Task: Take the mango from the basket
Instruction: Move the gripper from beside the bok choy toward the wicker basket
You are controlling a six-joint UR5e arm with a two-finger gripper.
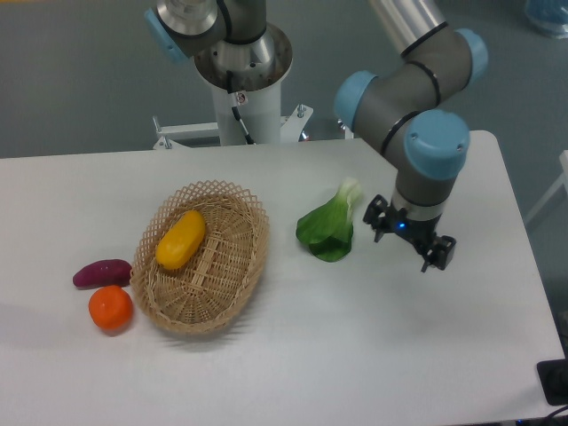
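The mango (181, 240) is a smooth yellow-orange oblong fruit lying in the upper left part of the basket (232, 286), an oval tan wicker basket with a lacy rim, left of centre on the white table. My gripper (409, 244) hangs over the right part of the table, far to the right of the basket. Its two black fingers stand apart and hold nothing.
A green leafy vegetable (328, 229) lies between the basket and the gripper. A purple sweet potato (102, 272) and a round orange tangerine (111, 307) lie just left of the basket. The robot base (241, 84) stands at the table's back edge.
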